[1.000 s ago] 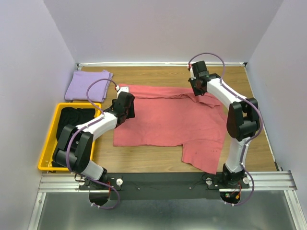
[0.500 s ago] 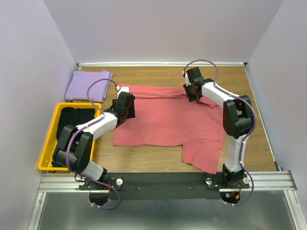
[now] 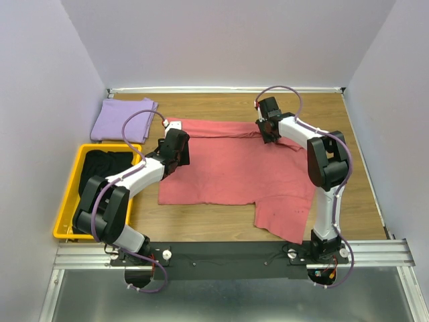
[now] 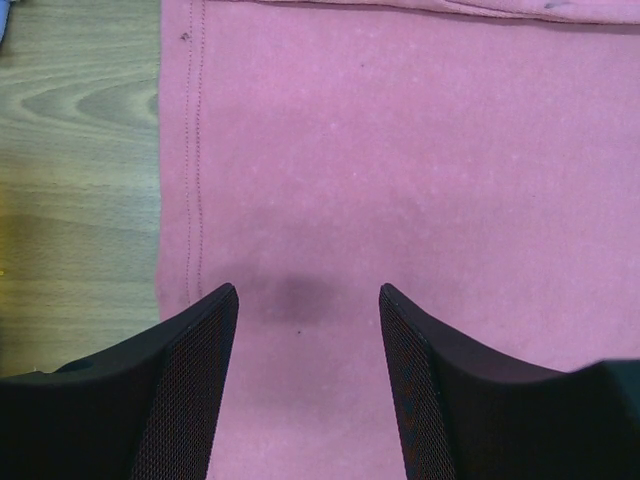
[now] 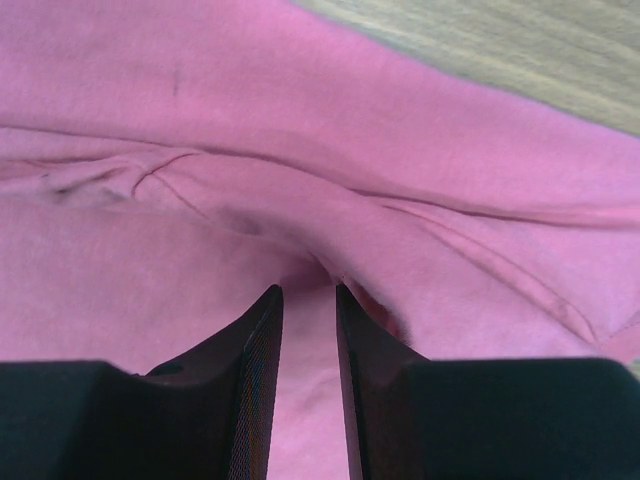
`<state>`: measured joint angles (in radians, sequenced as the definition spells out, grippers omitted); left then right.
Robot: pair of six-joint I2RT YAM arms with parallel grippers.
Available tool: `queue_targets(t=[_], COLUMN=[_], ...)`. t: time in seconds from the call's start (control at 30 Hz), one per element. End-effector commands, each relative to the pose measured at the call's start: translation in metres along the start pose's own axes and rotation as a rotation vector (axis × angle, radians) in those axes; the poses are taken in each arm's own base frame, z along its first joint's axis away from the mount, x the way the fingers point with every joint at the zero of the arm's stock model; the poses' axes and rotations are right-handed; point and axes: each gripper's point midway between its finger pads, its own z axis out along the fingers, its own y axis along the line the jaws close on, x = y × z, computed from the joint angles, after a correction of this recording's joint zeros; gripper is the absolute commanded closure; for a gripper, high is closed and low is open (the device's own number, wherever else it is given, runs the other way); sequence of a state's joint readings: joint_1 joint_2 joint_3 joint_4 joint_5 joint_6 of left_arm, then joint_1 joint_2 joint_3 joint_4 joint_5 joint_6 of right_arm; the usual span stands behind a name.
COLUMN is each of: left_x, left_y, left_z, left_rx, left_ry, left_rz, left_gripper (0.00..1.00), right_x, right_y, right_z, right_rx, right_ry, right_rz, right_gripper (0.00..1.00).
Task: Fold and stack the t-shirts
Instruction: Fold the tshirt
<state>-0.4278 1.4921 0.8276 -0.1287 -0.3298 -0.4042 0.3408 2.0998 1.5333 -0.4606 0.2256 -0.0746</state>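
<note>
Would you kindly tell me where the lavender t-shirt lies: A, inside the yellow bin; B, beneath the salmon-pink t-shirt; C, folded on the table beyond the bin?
C: the lavender t-shirt lies folded on the table at its far left corner, beyond the yellow bin and apart from the salmon-pink t-shirt.

No text, label or number can be read anywhere.

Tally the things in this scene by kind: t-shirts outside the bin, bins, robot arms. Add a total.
T-shirts outside the bin: 2 (salmon-pink t-shirt, lavender t-shirt)
Bins: 1 (yellow bin)
Robot arms: 2 (left arm, right arm)
Total: 5
</note>
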Motion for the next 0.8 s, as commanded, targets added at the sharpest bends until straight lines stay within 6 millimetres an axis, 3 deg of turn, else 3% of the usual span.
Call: queue_targets(t=[0.0,0.77], left_x=[-0.004,0.0], left_y=[0.003,0.0], left_z=[-0.003,0.001], left_rx=[-0.022,-0.017], left_ry=[-0.026,-0.011], left_rz=[-0.002,0.007], left_gripper=[0.33,0.33], right_x=[-0.007,-0.001], right_y=[-0.014,-0.029], right_z=[-0.002,-0.007], right_rx=[0.067,0.141], right_ry=[-0.029,-0.029], right_rz=[-0.004,-0.055], right_gripper=[0.65,0.67])
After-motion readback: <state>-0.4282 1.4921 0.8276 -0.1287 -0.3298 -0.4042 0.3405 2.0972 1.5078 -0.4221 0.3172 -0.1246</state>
